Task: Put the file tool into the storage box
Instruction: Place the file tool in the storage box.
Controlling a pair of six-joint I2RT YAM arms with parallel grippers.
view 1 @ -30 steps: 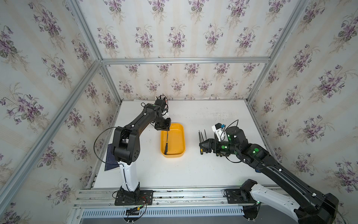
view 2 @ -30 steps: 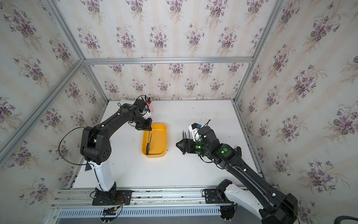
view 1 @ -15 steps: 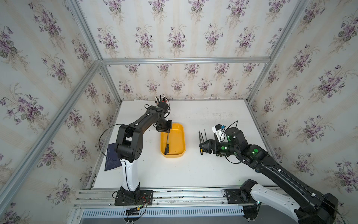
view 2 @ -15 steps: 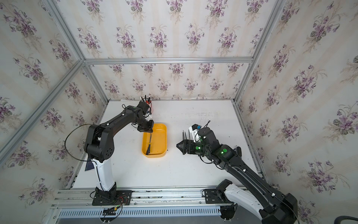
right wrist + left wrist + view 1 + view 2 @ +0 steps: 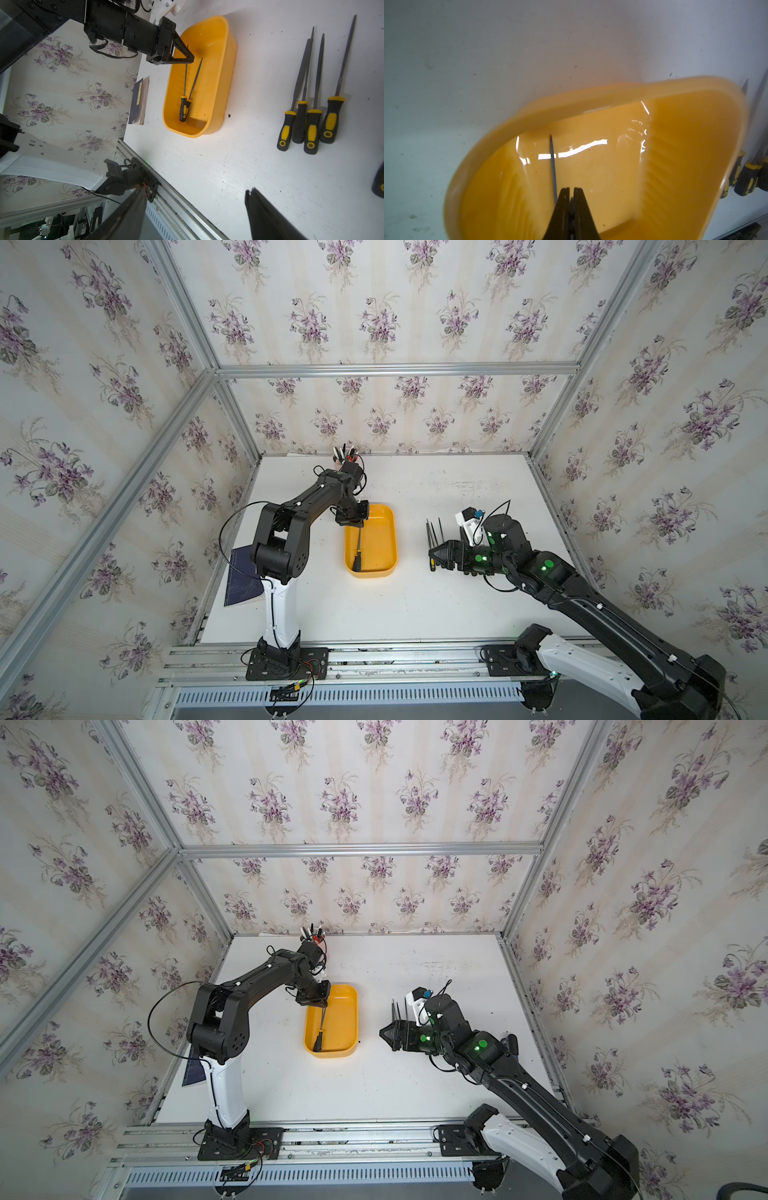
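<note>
File tool (image 5: 182,109) in storage box (image 5: 228,83) beneath tight-closed left claw (image 5: 192,59); right claw (image 5: 195,190) wide, empty.

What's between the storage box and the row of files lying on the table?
Nothing but bare white table, seen best in the right wrist view; only a small dark crumb lies close to the storage box, well short of the four files.

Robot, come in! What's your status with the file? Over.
Status: left hand shut on file, handle down in storage box; right hand open, empty, by spare files; nothing blocking box.
</note>
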